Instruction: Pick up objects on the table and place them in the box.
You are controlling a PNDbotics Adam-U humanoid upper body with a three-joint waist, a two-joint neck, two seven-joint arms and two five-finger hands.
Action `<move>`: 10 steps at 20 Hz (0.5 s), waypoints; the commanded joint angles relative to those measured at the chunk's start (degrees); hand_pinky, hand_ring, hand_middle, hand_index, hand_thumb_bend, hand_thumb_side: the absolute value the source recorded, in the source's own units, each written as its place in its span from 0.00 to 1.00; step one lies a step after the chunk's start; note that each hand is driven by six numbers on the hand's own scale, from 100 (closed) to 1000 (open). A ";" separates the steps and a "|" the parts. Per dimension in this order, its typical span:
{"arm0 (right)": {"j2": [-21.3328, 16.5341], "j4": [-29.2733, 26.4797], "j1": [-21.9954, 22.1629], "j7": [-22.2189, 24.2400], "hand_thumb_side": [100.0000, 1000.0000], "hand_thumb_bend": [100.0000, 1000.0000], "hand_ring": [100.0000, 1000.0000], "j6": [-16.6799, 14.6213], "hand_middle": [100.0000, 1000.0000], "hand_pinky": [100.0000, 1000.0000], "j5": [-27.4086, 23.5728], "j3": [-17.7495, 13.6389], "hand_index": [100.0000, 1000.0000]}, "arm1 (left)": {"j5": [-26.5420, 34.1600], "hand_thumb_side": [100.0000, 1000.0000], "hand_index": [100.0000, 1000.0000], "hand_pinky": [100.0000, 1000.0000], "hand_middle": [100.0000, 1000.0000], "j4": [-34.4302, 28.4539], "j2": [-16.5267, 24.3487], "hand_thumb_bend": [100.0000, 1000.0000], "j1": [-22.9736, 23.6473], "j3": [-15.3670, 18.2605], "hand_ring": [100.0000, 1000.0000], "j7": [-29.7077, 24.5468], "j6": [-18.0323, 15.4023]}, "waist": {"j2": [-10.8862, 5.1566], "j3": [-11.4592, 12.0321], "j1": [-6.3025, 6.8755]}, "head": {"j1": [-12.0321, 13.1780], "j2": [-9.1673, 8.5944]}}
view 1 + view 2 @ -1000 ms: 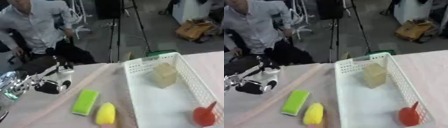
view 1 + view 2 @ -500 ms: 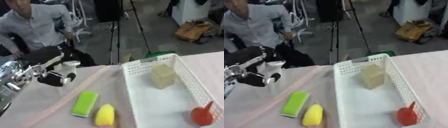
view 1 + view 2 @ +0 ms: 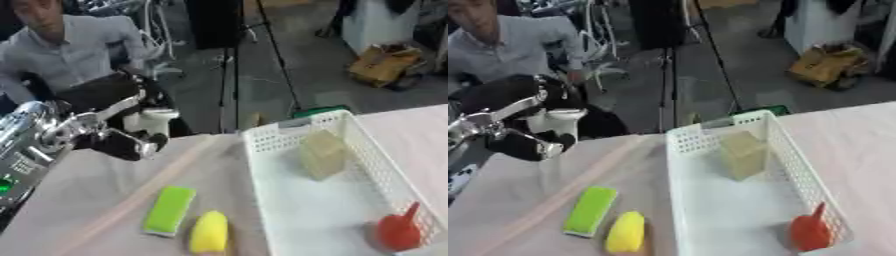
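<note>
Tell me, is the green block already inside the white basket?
No, the green block lies on the table beside the yellow object, outside the white basket.

I was looking into a lab or workshop: beyond my pale bench point(image 3: 105, 200) ran a bare grey floor point(image 3: 280, 75), a black tripod stand point(image 3: 229, 60) rose from it, an open cardboard box point(image 3: 385, 62) sat by white equipment, and cables hung behind.
</note>
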 commanded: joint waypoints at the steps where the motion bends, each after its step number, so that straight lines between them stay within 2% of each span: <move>1: -1.77 -0.99 -0.36 0.00 1.00 0.00 0.80 -0.48 0.55 0.83 -0.68 0.20 0.61 | 0.43 0.06 0.67 0.00 0.50 -0.60 0.22 0.12 -2.42 0.06 0.40 -0.88 -0.36 | -1.55 -0.25 -0.08 | 0.32 0.67; 10: -2.14 -0.99 -0.82 0.88 1.00 0.00 0.80 -0.52 0.55 0.83 -1.86 0.71 0.61 | 0.83 0.05 0.67 0.00 0.50 -0.70 -2.41 0.12 -5.80 -0.98 0.40 -2.21 -1.13 | -2.18 -1.49 0.63 | 0.16 0.76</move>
